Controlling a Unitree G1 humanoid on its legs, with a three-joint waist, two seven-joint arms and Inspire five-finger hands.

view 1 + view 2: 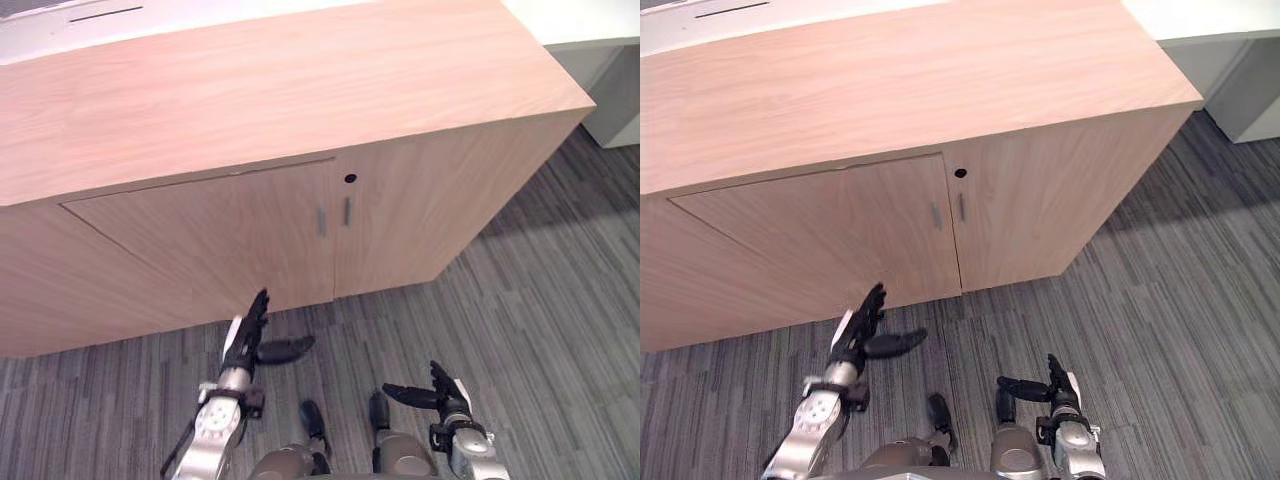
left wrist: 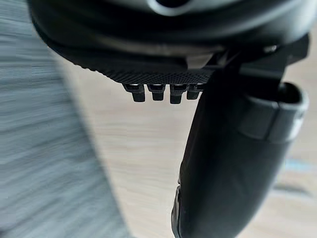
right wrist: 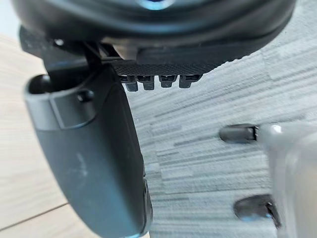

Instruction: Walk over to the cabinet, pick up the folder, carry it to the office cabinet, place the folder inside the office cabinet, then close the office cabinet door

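A light wooden cabinet (image 1: 300, 90) stands in front of me on the carpet. Its two front doors (image 1: 230, 235) look closed, with two small grey handles (image 1: 321, 221) and a dark keyhole (image 1: 350, 178) where they meet. My left hand (image 1: 245, 345) is open with its fingers straight, held just before the lower edge of the left door, thumb out to the side. My right hand (image 1: 440, 395) hangs lower over the carpet, open. Both hands are empty. The left wrist view shows the straight thumb (image 2: 233, 163) against the wood; the right wrist view shows the thumb (image 3: 94, 158) over the carpet.
Grey striped carpet (image 1: 540, 320) spreads in front and to the right of the cabinet. A white piece of furniture (image 1: 610, 90) stands behind its right end. A white surface (image 1: 70, 25) lies behind the cabinet top at the far left.
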